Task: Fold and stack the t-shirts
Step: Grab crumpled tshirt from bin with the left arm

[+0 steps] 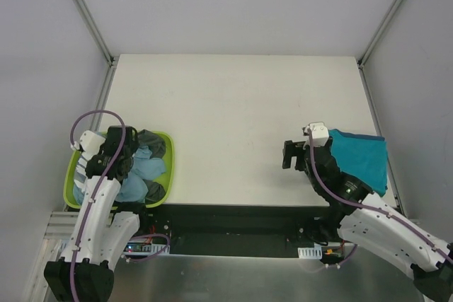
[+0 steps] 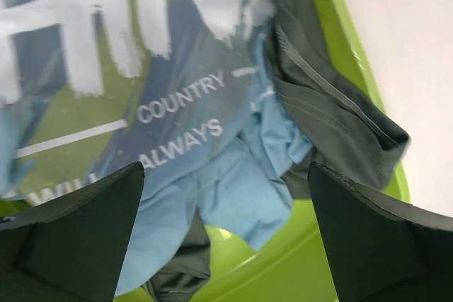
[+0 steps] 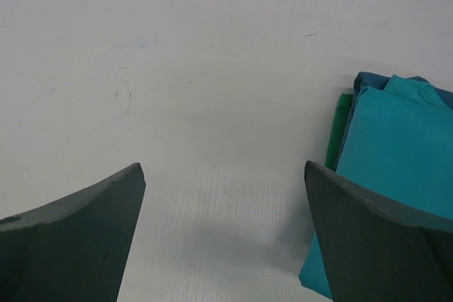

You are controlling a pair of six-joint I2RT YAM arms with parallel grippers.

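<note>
White table [image 1: 233, 104] fills the middle of the overhead view, walled in by plain grey panels [image 1: 42, 47] on three sides; at its near-left corner sits a lime-green tub [image 1: 168, 164], and the left gripper [image 1: 113, 150] hangs directly over it, pointing down into the heap of cloth; from the left wrist view the left gripper [image 2: 223, 178] has its two dark fingers [image 2: 78, 238] spread wide with nothing between them, and the light blue t-shirt [image 2: 177, 104] lies crumpled right beneath the gap, its white print reading "COUNTRY" and "ALWAYS" facing up; a dark grey t-shirt [image 2: 333, 111] is bunched just beside it, draped against the tub's green wall [image 2: 340, 40] under the gripper's right finger; whether the fingertips touch the cloth cannot be told from this angle; overhead, the light blue t-shirt [image 1: 145, 167] takes the centre of the tub and the dark grey t-shirt [image 1: 152, 143] its far side; on the right half of the table the right gripper [image 1: 291, 155] hovers over bare surface, fingers likewise wide apart and holding nothing; the teal t-shirt [image 1: 364, 157] lies folded flat near the right edge, just beside that gripper on its right; in the right wrist view the right gripper [image 3: 225, 175] frames empty tabletop, with the teal t-shirt [image 3: 396, 153] behind the right finger; a thin green strip [image 3: 343, 125] shows along its left edge, possibly another layer underneath.
</note>
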